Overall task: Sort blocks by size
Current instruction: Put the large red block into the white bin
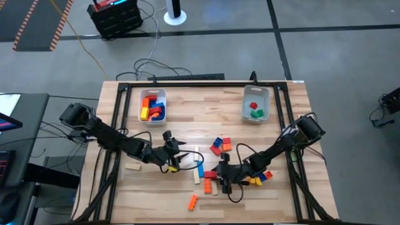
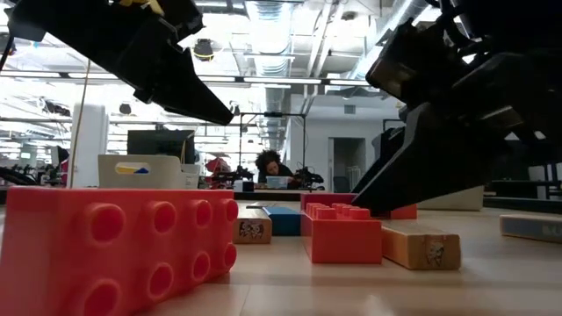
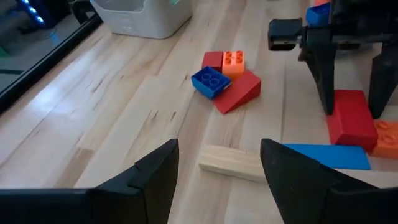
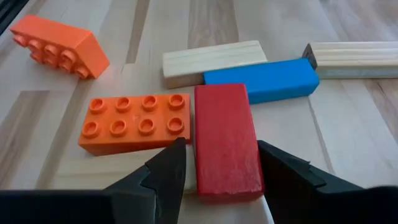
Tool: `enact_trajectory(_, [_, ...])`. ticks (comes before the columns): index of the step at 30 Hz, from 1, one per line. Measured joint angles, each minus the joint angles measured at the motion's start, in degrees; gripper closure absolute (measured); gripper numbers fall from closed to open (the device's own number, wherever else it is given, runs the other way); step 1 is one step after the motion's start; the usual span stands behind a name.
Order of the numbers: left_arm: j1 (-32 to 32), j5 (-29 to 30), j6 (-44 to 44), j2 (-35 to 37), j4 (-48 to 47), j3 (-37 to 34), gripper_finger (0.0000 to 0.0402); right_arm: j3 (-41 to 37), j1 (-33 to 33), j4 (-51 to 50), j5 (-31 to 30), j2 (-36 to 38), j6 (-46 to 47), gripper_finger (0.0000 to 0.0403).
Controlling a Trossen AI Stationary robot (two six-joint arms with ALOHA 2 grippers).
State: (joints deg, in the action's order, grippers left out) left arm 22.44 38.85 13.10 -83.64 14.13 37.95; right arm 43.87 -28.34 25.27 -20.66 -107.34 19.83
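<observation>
Loose blocks lie on the wooden table (image 1: pixel 156 194). A red block (image 4: pixel 227 140) lies flat beside an orange studded one (image 4: pixel 134 123), a blue bar (image 4: pixel 261 79) and tan bars (image 4: pixel 211 59). My right gripper (image 4: pixel 221 149) is open, low over the table, with its fingers astride the red block's near end. My left gripper (image 3: pixel 217 155) is open too, hanging above a tan bar (image 3: pixel 230 163), which lies on the table just beyond its fingertips. Farther off, red, blue and orange blocks (image 3: pixel 224 78) lie in a small cluster. My right gripper comes slanting down from the table's right, its fingers along the long sides of the red block (image 4: pixel 249 168), which lies flat on the table. A thin gap shows at one finger (image 4: pixel 171 165); whether the other touches the block, I cannot tell.
Two clear bins stand at the far edge: the left one (image 1: pixel 152 94) holds orange, blue and yellow blocks, the right one (image 1: pixel 245 103) green and red. A tan block (image 1: pixel 132 166) lies under the left arm, an orange one (image 1: pixel 193 201) near the front edge, more (image 1: pixel 259 179) under the right arm.
</observation>
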Motion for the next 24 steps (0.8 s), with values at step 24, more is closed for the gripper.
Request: enact_trajectory(24, [3.33,-7.13,-12.19,-0.38,8.04,0.0,0.018,-0.08,0.22,-3.25,-11.22,9.45,-3.53,0.0245])
